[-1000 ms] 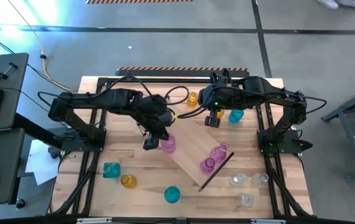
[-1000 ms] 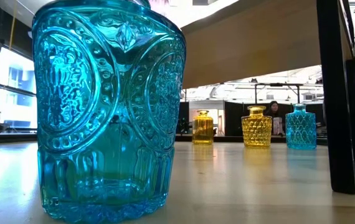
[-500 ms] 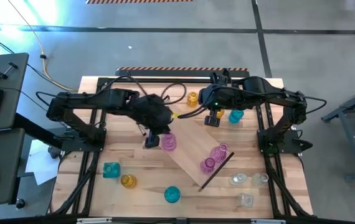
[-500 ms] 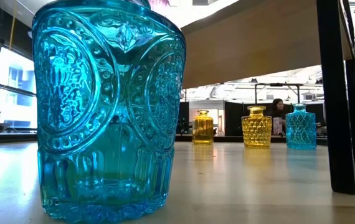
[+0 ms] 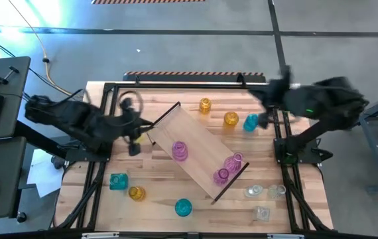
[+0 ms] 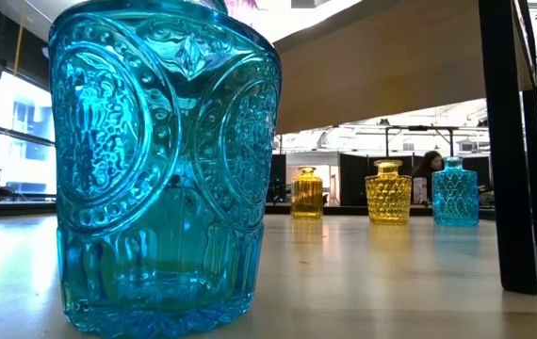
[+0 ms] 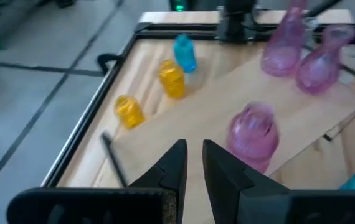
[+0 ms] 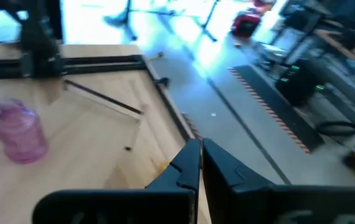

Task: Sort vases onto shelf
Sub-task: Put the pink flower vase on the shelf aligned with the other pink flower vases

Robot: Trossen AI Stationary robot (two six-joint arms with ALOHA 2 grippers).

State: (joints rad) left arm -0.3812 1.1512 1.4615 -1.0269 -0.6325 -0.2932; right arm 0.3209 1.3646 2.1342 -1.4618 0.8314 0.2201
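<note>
The shelf (image 5: 202, 149) is a light-wood board lying slantwise across the table's middle, resting on thin dark end pieces (image 6: 513, 141). Three pink vases stand on it: one (image 5: 179, 151) near its middle and two (image 5: 235, 161) (image 5: 222, 176) at its near-right end. Two amber vases (image 5: 205, 105) (image 5: 231, 119) and a teal one (image 5: 250, 123) stand on the table beyond it. My left gripper (image 5: 134, 149) (image 7: 194, 155) is slightly open and hovers at the table's left side, apart from the vases. My right gripper (image 5: 263, 120) (image 8: 200, 152) is shut, at the far right.
On the near left of the table stand a teal vase (image 5: 118, 180), an amber vase (image 5: 136, 193) and another teal vase (image 5: 183, 208), which fills the low view (image 6: 165, 169). Three clear vases (image 5: 253, 192) (image 5: 276, 191) (image 5: 262, 213) stand near right. A black frame (image 5: 109, 86) rims the table.
My left gripper has drawn back from the pink vase on the shelf's middle toward the table's left edge; that vase stays standing where it was. My right arm has pulled away from the shelf's far end toward the table's right edge.
</note>
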